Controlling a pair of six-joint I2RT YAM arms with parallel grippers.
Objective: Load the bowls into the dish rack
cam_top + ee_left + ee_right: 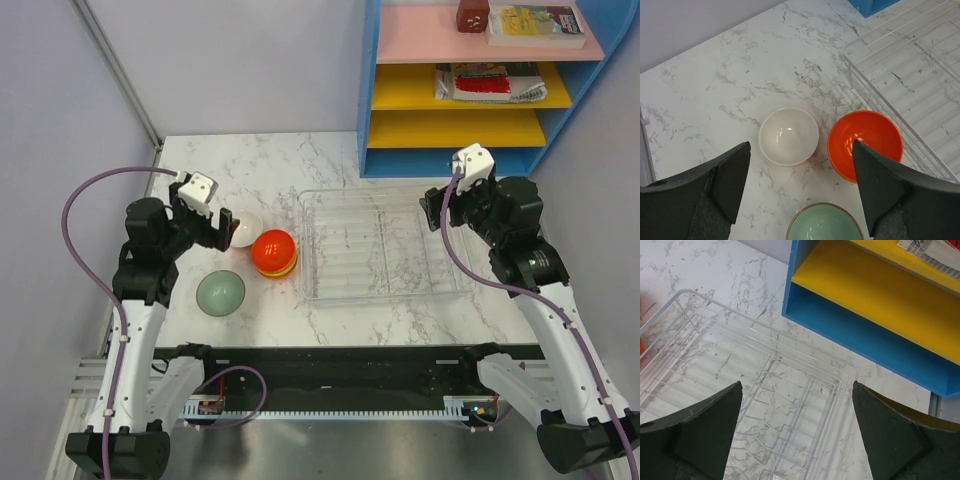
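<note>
Left wrist only: whole white bowl [788, 136]

On the worktop [250, 160], a bowl stack [273, 252] sits just beside the dish rack [380, 245], at its 9 o'clock. One lone bowl [250, 225] lies at the stack's 10 o'clock and a second bowl [220, 293] at its 8 o'clock. The shelf unit [470, 100] stands at the rack's 1 o'clock.

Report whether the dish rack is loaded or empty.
Empty. The dish rack shows only bare ribs; the orange bowl, white bowl and sage bowl sit outside it.

No legible text or labels.
</note>
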